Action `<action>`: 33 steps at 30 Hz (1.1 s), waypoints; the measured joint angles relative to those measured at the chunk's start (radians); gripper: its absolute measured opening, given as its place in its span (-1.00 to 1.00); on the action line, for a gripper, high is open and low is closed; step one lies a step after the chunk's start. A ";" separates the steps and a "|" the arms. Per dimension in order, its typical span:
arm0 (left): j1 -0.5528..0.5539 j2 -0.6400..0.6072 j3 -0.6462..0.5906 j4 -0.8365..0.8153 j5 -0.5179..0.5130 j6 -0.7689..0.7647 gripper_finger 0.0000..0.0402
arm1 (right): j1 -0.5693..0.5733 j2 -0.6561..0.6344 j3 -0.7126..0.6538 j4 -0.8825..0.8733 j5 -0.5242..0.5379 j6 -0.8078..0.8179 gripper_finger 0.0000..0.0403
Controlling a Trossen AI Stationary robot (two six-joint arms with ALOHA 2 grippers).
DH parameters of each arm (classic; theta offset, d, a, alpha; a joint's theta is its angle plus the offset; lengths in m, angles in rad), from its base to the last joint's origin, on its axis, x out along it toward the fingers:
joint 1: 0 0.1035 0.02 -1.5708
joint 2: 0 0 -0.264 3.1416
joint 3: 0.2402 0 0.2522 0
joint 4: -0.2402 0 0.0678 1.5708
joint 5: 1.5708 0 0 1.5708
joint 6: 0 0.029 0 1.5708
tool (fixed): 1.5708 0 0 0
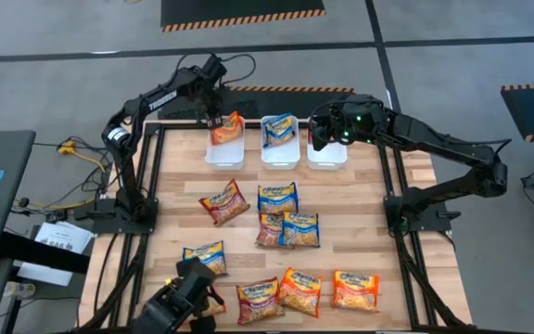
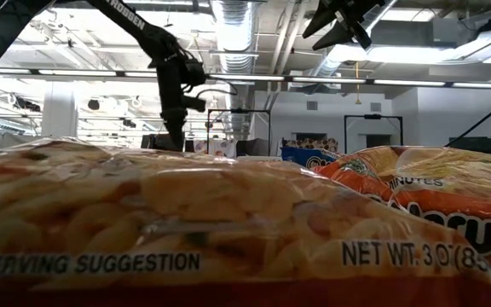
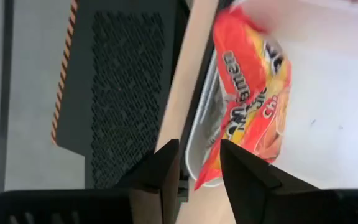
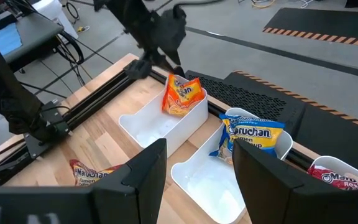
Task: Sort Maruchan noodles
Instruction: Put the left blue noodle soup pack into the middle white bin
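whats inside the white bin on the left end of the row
One orange noodle packet leans upright at the far end of the left bin, with the left gripper just above it, fingers parted. The rest of the bin floor looks bare; anything beneath the packet is hidden.

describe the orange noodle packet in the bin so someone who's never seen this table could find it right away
Look at the row of three white bins along the table's far edge. In the left bin, under the left pincer, an orange Maruchan packet stands tilted against the far wall. The middle bin's packet is blue, and the other orange packets lie flat on the wood.
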 joint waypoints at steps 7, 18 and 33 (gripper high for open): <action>-0.003 -0.001 0.214 -0.171 0.008 -0.116 -0.51 | -0.010 0.000 0.000 -0.002 -0.002 -0.001 0.03; -0.021 -0.009 0.444 -0.496 0.455 -0.316 -0.51 | -0.016 0.015 0.001 0.028 -0.001 -0.070 0.03; -0.281 -0.103 0.397 -0.652 0.860 -0.300 -0.51 | 0.024 0.047 0.000 0.015 -0.089 -0.106 0.03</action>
